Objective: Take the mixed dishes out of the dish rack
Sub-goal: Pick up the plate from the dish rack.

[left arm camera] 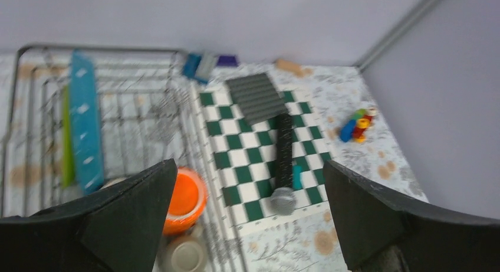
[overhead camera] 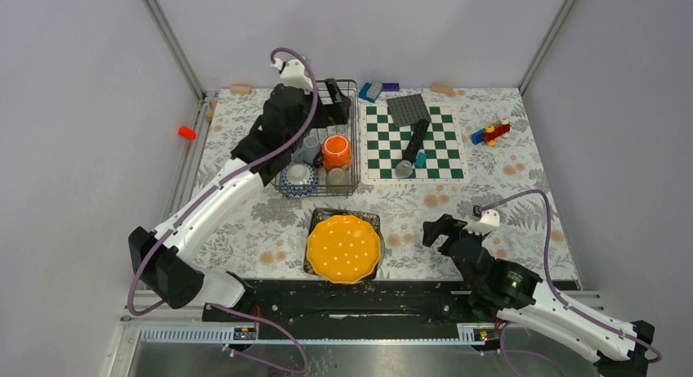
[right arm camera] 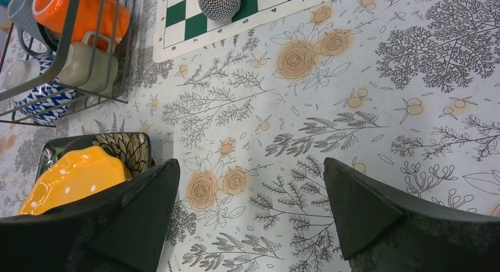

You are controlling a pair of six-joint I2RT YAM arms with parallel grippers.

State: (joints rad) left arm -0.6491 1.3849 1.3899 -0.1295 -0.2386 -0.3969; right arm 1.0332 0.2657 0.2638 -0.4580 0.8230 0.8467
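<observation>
The wire dish rack (overhead camera: 353, 132) stands at the back, left of centre. It holds an orange mug (overhead camera: 336, 150), a small grey cup (overhead camera: 336, 177), a blue patterned bowl (overhead camera: 298, 178), and upright blue dotted (left arm camera: 85, 124) and lime green (left arm camera: 68, 136) plates. My left gripper (overhead camera: 333, 107) hovers open and empty over the rack's far end; the mug (left arm camera: 183, 198) lies below its left finger. An orange dotted plate (overhead camera: 344, 248) lies on a dark patterned plate (overhead camera: 327, 217) on the table in front. My right gripper (overhead camera: 437, 230) is open and empty to the right of these plates (right arm camera: 71, 177).
A green-and-white checkerboard (overhead camera: 441, 160) lies right of the rack, bearing a grey studded square plate (overhead camera: 408, 109) and a black rod with a grey end (overhead camera: 415, 144). Toy bricks (overhead camera: 490, 133) lie at the right, and more (overhead camera: 372, 91) at the back wall.
</observation>
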